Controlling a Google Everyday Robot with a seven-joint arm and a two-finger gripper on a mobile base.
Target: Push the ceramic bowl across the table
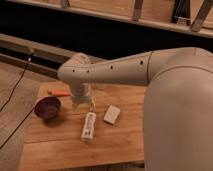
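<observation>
Dark panelling and a pale ledge ran behind the table (60, 150), a light-brown plank top. On it the ceramic bowl (47, 107) sat upright close to the left edge, about midway along it. Just to its right the gripper (84, 105) hung well above the wood, apart from the rim. It was partly open, and nothing appeared to be held. Set beside the bowl, it seemed positioned for a push rather than a lift. A thin orange object (59, 93) lay toward the far edge, a white bottle (88, 126) toward the near edge, and a small white block (112, 114) beside it. The white arm (120, 72) reached in from the right, hiding that edge. Left of the table, a black cable (15, 92) crossed the floor.
</observation>
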